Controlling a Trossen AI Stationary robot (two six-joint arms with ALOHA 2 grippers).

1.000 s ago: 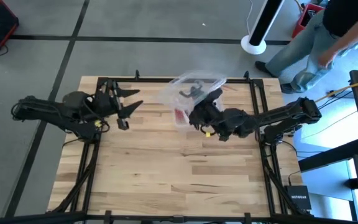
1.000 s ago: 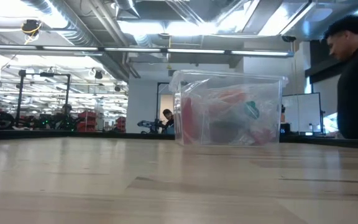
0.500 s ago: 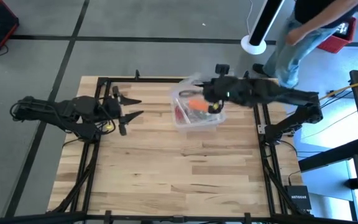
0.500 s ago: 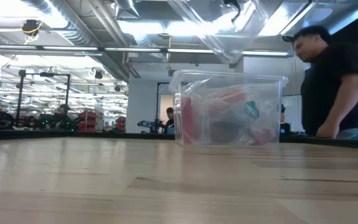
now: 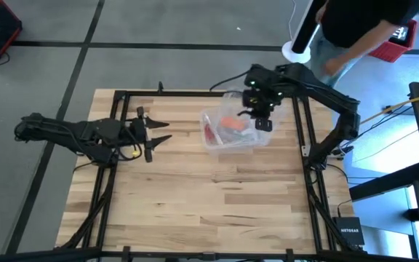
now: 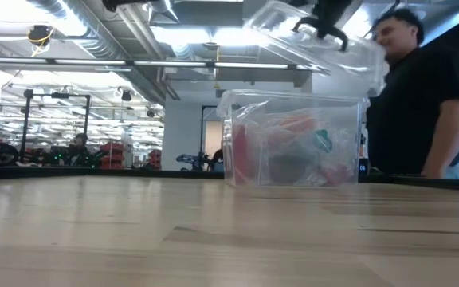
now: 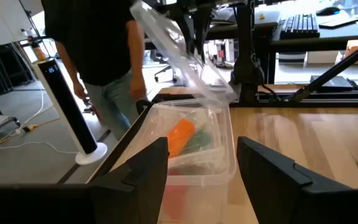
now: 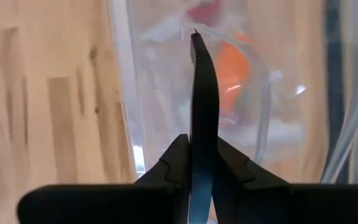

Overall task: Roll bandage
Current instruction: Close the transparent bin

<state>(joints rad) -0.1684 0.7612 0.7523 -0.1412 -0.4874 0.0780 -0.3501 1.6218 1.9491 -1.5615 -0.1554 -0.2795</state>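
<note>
While my right gripper pinches the clear lid above the box w/ bandage inside, my left gripper waits wide, far-left.

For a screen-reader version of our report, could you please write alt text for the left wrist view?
A clear plastic box sits open on the wooden table, with the orange bandage inside among other items. Its clear lid is held tilted in the air above it. The left gripper, fingers open, frames the box, and a person stands beyond the table.
</note>
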